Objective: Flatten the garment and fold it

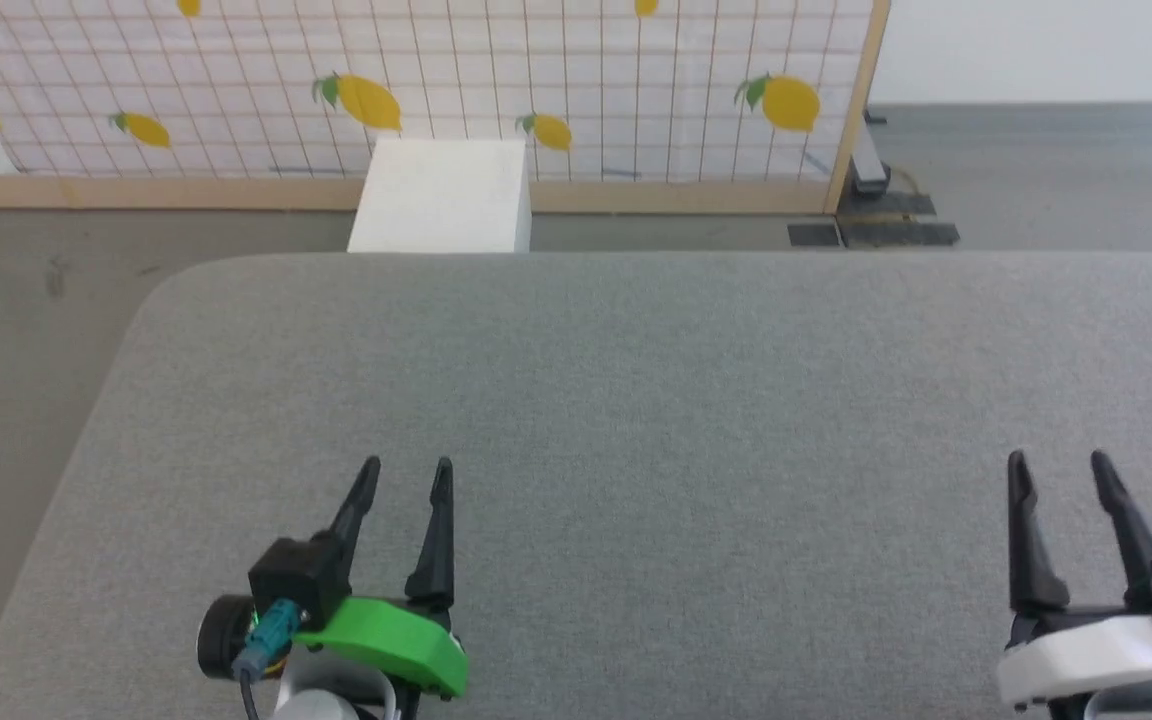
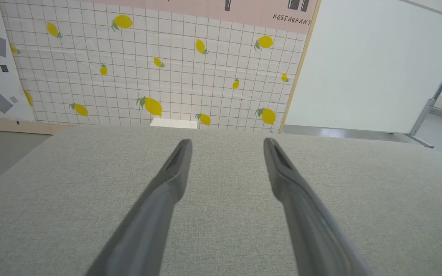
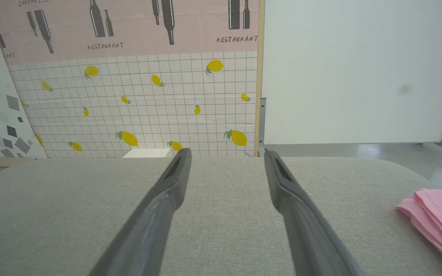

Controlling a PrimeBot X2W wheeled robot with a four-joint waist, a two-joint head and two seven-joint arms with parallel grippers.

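The garment (image 3: 437, 218) is a light-pink piece of soft fabric lying in layered folds on the grey table, at the right edge of the right wrist view, well to the right of my right gripper's fingers. My right gripper (image 1: 1061, 468) hovers open over the table at the lower right of the head view, with nothing between its fingers (image 3: 167, 195). Over the table's front left, my left gripper (image 1: 406, 472) is open and empty too, and its two dark fingers (image 2: 175, 172) stand wide apart in the left wrist view.
The grey fabric-covered table (image 1: 636, 400) has a rounded far-left corner. Behind it stand a white box (image 1: 441, 195) on the floor and a lemon-patterned screen (image 1: 416, 80). A white wall panel (image 3: 359, 69) is at the far right.
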